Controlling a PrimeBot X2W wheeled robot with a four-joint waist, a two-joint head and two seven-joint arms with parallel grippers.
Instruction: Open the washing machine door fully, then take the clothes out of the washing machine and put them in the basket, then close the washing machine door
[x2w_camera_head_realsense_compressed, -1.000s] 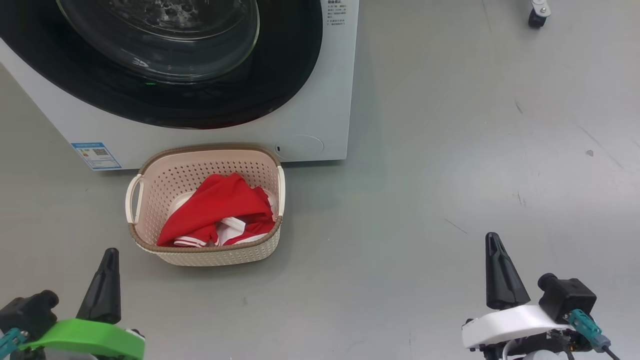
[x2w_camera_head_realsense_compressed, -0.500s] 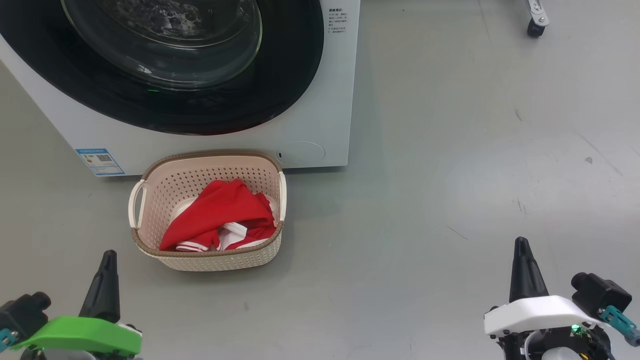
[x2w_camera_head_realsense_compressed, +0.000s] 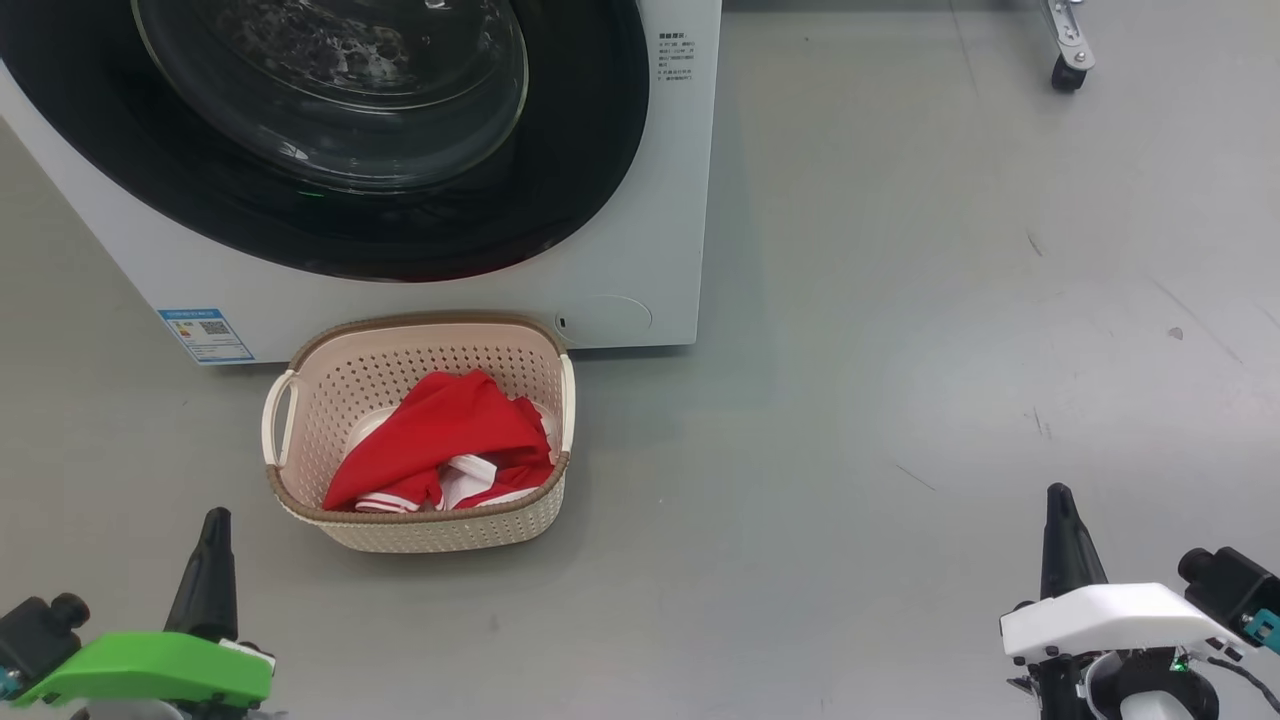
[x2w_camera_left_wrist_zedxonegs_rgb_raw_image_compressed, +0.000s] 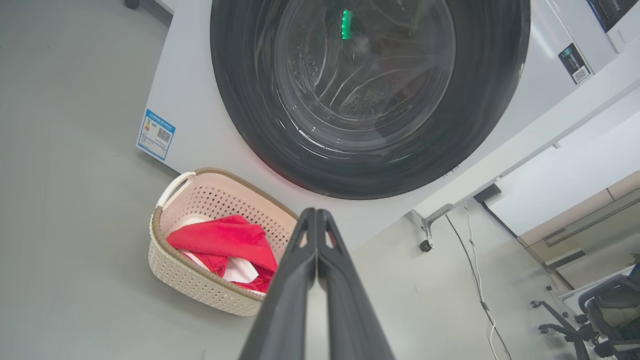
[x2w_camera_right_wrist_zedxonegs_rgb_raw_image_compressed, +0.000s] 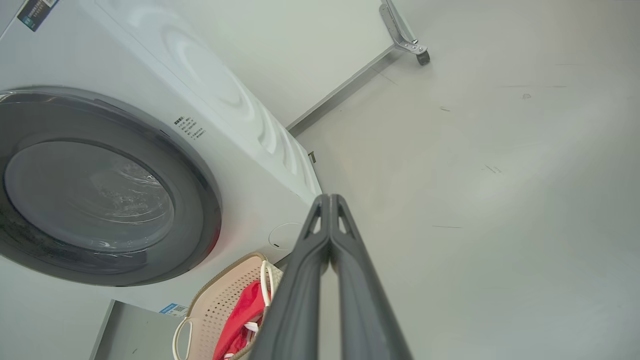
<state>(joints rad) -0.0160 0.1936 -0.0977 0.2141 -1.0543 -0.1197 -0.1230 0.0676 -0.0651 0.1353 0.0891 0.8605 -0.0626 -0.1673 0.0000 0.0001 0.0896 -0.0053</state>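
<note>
We've got both grippers low and clear of the work, prob. because nothing is left to grab. The left gripper (x2w_camera_left_wrist_zedxonegs_rgb_raw_image_compressed: 316, 220) has its fingers pressed together w/ nothing between them, and the right gripper (x2w_camera_right_wrist_zedxonegs_rgb_raw_image_compressed: 329, 205) is the same, tips touching, empty. Ahead of the left gripper and a bit toward the right one sits the basket (x2w_camera_head_realsense_compressed: 420, 322), well apart from both sets of fingers, on the floor (x2w_camera_head_realsense_compressed: 900, 400). Its far rim is right up against the foot of the washing machine (x2w_camera_head_realsense_compressed: 660, 250), which we reckon made for a short drop from the drum. Inside the basket we see the clothes (x2w_camera_head_realsense_compressed: 440, 440), a loose red bundle w/ white trim, lying on the side nearer the grippers and below the rim, nothing hanging over. Beyond the basket, the washing machine door (x2w_camera_head_realsense_compressed: 560, 180) looks flush w/ the front panel, no gap that we can see, so we judge it's shut. The drum behind the glass looks bare of red, though reflections blur it. All 3 steps look done to us.
</note>
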